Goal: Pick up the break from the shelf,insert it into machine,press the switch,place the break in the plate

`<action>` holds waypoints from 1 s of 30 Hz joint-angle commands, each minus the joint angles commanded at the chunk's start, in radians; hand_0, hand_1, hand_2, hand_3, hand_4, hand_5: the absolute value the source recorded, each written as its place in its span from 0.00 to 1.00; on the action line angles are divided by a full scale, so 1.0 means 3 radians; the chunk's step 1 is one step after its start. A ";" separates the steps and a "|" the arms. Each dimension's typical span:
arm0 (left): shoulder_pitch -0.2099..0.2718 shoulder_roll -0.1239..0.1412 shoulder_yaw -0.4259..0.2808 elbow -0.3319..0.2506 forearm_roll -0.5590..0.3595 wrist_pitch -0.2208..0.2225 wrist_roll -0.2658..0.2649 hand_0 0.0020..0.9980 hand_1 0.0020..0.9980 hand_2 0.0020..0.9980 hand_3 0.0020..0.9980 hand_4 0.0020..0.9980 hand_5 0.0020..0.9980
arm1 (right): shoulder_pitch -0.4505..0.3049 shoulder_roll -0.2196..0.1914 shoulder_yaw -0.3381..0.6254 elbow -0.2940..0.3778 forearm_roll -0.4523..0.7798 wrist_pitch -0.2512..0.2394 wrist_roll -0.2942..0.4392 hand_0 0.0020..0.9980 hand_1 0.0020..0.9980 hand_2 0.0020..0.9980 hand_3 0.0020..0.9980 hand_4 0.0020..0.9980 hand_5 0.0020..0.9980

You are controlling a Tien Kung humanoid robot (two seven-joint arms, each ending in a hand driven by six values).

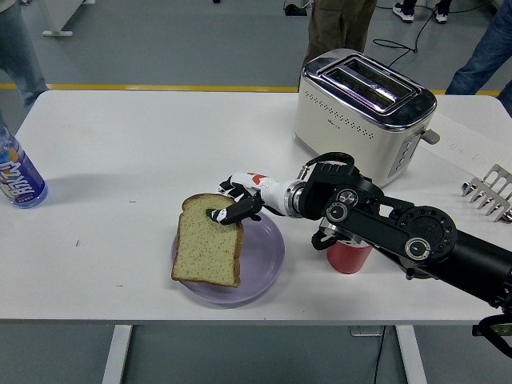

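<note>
Bread (206, 250) over plate (268, 260), pinched by robot hand (232, 210)

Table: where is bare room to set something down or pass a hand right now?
Widest free patch: between the bottle at the left edge and the toaster, behind the plate. A narrower strip runs along the near edge left of the plate. Crowded on the right: the right hand holding the bread, the red can, and the rack.
</note>
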 joint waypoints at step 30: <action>0.0008 -0.0004 -0.0027 0.0000 0.0037 0.0001 0.0008 0.64 0.48 0.45 0.55 0.35 0.83 | -0.0001 0.0046 -0.0111 -0.0186 -0.0088 0.0018 0.0067 0.00 0.00 0.30 0.39 0.43 0.07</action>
